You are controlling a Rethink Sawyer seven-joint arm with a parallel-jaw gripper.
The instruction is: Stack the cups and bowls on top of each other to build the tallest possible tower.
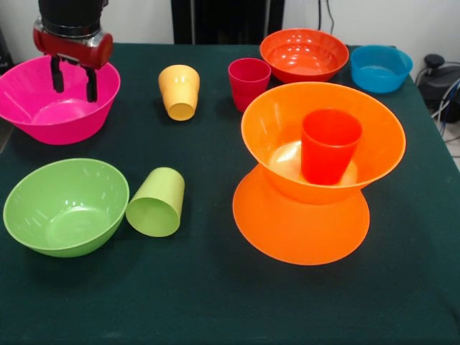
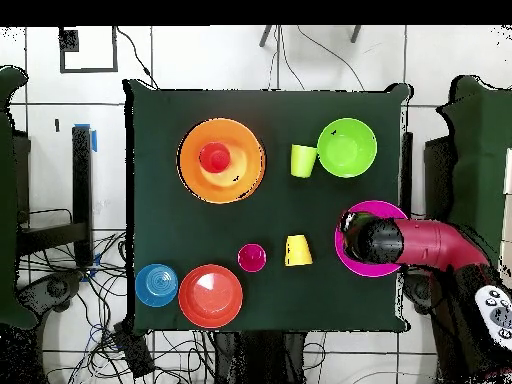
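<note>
Pink bowl [image 1: 54,104] sits at the tabletop [image 1: 208,302] edge, upright, well apart from the tower [image 1: 316,172]. My hand [image 1: 72,80] hangs over its inside, near the far rim, fingers [image 1: 56,75] parted, holding nothing. Fingertips look just above the inner wall; can't tell if touching.

Tower now: orange bowl upside down [image 1: 298,230], second orange bowl [image 1: 323,129] upright on it, red-orange cup [image 1: 329,146] standing inside, mouth up. Pink bowl not on yet.

Step in hand, my guess: grab the pink bowl by its rim. To do it well: straddle the rim wall, one finger inside, one outside, go deep enough that the glossy plastic doesn't slip, close firmly. Lift straight, keep it level. Carry high over the yellow cup [image 1: 180,91] and magenta cup [image 1: 249,83], both between me and the tower. Center over the red-orange cup before lowering; off-center and the bowl tips, since the cup is a narrow seat.

Green bowl [image 1: 66,206] and green cup [image 1: 157,203], on its side, touch or nearly touch. Red-orange bowl [image 1: 304,54] and blue bowl [image 1: 381,68] untouched at the far side.
</note>
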